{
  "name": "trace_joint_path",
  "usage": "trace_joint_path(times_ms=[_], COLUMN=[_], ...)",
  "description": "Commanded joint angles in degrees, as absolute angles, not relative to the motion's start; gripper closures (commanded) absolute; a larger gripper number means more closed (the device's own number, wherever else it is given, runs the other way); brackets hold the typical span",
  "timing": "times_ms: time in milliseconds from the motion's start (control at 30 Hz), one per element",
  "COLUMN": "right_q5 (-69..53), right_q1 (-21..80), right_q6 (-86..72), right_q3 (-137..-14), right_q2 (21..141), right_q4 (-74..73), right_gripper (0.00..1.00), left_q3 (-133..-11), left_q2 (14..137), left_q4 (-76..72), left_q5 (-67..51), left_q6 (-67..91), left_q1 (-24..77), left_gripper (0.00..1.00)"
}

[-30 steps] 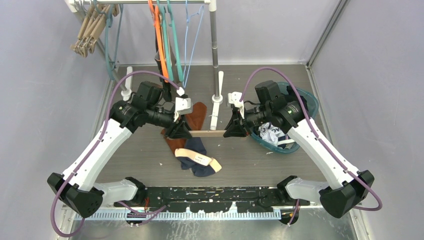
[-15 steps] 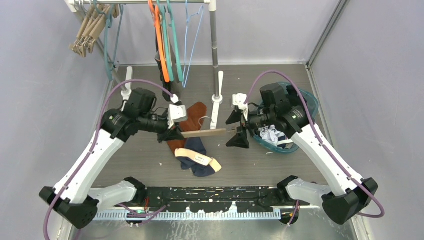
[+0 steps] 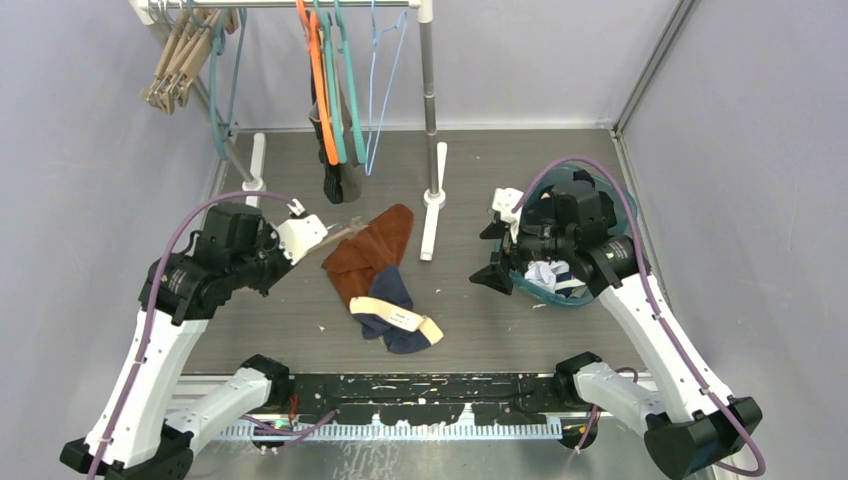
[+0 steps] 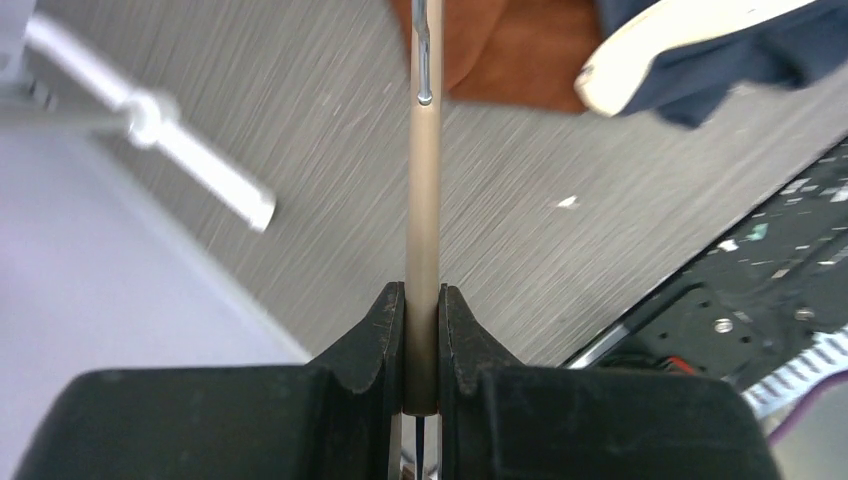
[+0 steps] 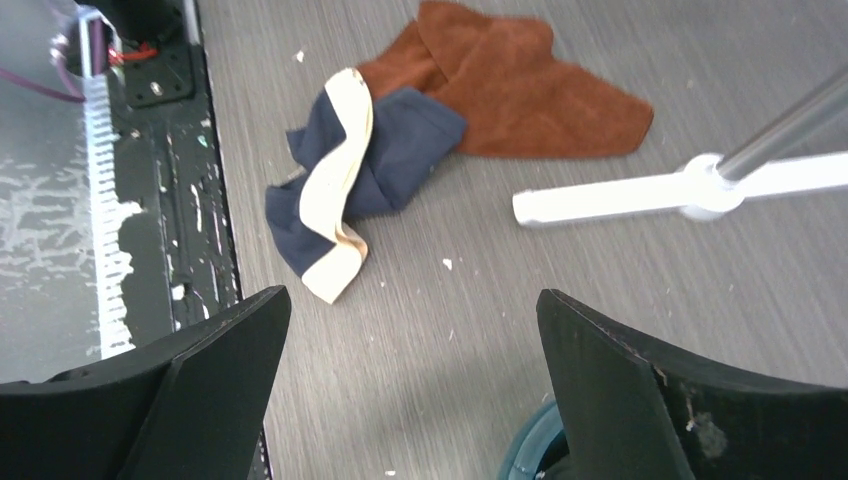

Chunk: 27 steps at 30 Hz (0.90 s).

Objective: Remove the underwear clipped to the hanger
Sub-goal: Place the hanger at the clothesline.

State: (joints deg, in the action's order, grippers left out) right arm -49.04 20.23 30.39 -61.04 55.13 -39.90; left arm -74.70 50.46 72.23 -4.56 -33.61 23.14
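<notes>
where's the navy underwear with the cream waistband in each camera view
Top external: the navy underwear lies just below the centre of the picture.
Left wrist: it fills the top right corner, to the right of the hanger bar.
Right wrist: it sits up and left of centre.
Shared landmark: the rust-brown cloth, right beside it in all three.

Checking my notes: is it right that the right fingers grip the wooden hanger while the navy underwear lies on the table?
No: the left wrist view shows the left fingers gripping the wooden hanger; the right fingers are open. The navy underwear does lie on the table.
</notes>
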Motion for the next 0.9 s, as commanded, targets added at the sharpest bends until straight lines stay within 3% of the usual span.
trace_joint_path(times_ms=[0,233,600,867], right_q5=[-44.85,-44.93,-44.7,-45.36], right_q1=[20.02,19.59,17.4,17.4], right_q6=[31.72,30.23,30.79,30.96], right_q3=[-58.87,-52.15,-49.36,-49.22], right_q2=[56.49,55.95,53.57,53.67], right_q4=[-37.05,-31.49,-30.79,-30.78], right_gripper=[0.0,0.0,0.0,0.0], left_q3=[-73.78,-78.01,-90.84,-101.24], left_q2=[50.34,51.56,62.31,70.21], left_q4=[73.42,72.16,56.36,49.36], left_q5=[10.44,16.43,24.02,20.95], left_q6=[-32.15,-29.75,-26.99,-26.62], left_q1=[20.81,17.35,16.55,13.56], left_gripper=[1.0,1.0,1.0,0.99])
